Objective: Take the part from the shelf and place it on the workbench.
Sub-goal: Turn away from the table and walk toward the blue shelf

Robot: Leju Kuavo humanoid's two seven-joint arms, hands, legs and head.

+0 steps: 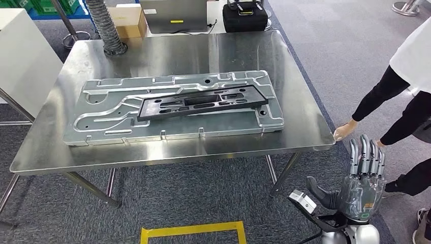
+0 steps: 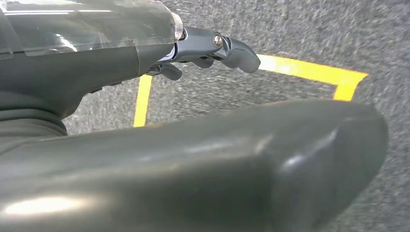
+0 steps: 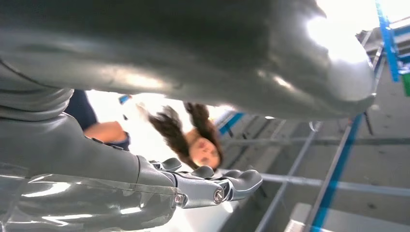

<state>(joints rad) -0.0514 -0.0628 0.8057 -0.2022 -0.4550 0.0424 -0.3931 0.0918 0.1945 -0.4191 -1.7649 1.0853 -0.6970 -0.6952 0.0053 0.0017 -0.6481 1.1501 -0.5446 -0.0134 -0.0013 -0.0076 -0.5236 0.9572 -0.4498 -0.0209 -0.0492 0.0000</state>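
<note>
We see the long black flat plastic part (image 1: pixel 203 102) lying atop a large embossed silver metal panel (image 1: pixel 112 109) on the shiny steel workbench (image 1: pixel 300 122), well apart from our right hand (image 1: pixel 363 180), which is raised beside the bench's near right corner, fingers straight and apart, holding nothing. Our left hand (image 2: pixel 212 48) hangs over grey carpet (image 2: pixel 300 34) and yellow floor tape (image 2: pixel 309 71); its fingers look empty, though the thumb hides much. A person's foot stands beyond the bench corner; that person is cut off at the edge.

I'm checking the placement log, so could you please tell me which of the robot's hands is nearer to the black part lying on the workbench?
The right hand: it is raised, empty, off the workbench's right front corner, well apart from the black part. The left hand hangs low over the carpet by the yellow floor tape.
</note>
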